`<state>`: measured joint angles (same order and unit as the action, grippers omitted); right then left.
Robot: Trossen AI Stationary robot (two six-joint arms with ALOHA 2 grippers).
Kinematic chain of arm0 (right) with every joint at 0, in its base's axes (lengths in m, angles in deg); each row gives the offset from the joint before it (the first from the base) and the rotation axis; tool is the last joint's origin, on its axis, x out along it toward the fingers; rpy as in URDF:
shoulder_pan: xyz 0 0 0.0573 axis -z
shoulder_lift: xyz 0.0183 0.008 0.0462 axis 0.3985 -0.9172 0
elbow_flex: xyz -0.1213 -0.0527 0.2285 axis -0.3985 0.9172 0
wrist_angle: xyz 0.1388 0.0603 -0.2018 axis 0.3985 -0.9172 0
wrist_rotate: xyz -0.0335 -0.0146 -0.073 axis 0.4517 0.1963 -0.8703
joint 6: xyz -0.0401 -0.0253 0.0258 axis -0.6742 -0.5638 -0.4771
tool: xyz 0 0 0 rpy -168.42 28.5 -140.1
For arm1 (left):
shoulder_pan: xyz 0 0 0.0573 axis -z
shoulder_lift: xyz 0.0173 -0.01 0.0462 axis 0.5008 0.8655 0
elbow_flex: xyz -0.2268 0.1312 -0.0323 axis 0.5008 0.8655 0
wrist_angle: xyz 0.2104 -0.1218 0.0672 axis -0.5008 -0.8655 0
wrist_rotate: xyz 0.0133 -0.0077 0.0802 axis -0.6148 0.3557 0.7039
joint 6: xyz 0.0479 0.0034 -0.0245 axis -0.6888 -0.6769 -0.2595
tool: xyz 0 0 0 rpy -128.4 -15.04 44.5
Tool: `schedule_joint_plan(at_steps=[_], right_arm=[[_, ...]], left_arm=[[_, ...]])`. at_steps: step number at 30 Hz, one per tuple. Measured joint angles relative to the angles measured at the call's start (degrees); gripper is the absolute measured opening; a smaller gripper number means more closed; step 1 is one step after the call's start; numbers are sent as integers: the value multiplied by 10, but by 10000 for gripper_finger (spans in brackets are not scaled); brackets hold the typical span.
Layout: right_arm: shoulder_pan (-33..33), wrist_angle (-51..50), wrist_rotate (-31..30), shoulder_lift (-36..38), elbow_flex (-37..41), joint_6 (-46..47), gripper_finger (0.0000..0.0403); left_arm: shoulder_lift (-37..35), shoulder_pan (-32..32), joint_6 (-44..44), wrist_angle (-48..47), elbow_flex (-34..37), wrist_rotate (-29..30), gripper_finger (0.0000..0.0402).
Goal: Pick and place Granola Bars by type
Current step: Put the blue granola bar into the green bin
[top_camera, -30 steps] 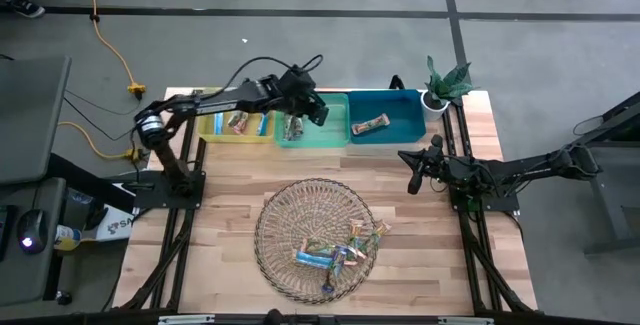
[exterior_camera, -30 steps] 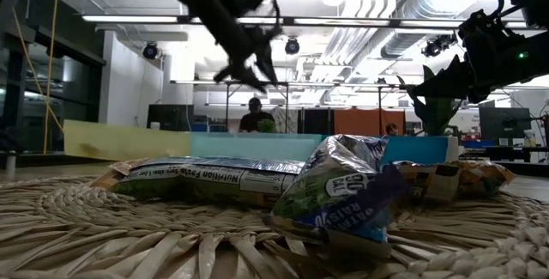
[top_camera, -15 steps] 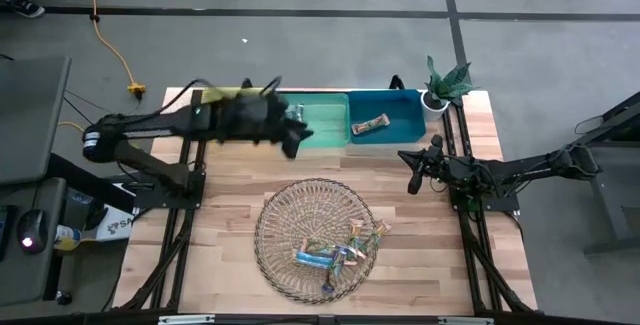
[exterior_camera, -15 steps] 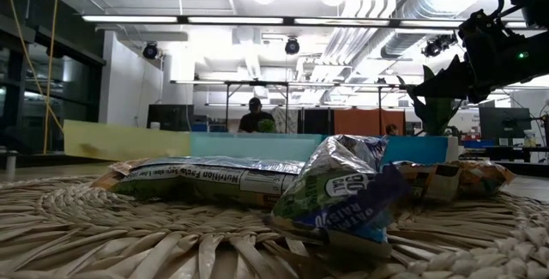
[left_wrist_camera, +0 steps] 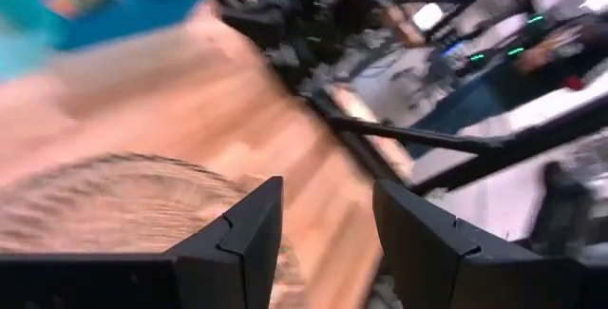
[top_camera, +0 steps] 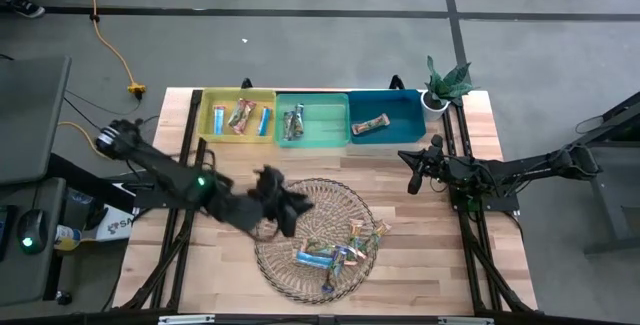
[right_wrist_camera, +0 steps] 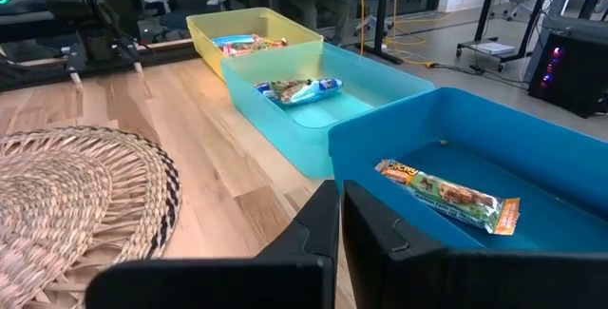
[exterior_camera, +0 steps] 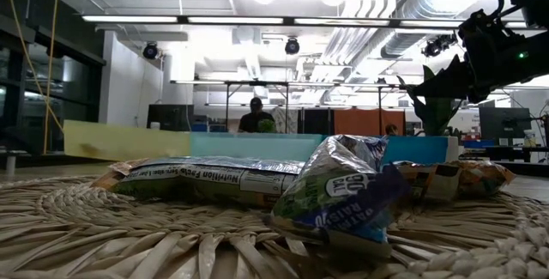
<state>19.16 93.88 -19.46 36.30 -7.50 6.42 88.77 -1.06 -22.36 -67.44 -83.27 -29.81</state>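
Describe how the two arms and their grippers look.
Both arms are dark, slim and jointed. The left gripper has two broad, flat, angular black fingers. The right gripper has the same black fingers. A small green light glows on the left arm.

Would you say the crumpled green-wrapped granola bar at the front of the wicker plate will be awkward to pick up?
Probably a little. The green-wrapped granola bar has a shiny, creased wrapper, so it may slip or crinkle between fingers. It looks small and light, and lies against a neighbouring bar on the wicker plate, so a push would likely shift both.

Granola Bars (top_camera: pixel 338 255) on wicker plate (top_camera: pixel 285 265)
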Motion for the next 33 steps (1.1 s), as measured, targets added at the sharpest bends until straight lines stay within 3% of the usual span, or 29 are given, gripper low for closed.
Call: schedule_joint_plan(at_steps=[8,13,19,24,29,33], right_arm=[[0,2,0,1,0,0,0],[0,2,0,0,0,0,0],[0,2,0,0,0,0,0],[0,2,0,0,0,0,0],[0,1,-1,-2,0,0,0],[0,-1,0,-7,0,0,0]], left_arm=[[114,11,33,192,0,-67,162],[170,11,102,208,-20,-109,162],[236,10,191,52,-132,-178,149],[310,10,217,-133,-301,-217,118],[390,10,211,-237,-466,-237,100],[437,11,232,-289,-551,-267,98]])
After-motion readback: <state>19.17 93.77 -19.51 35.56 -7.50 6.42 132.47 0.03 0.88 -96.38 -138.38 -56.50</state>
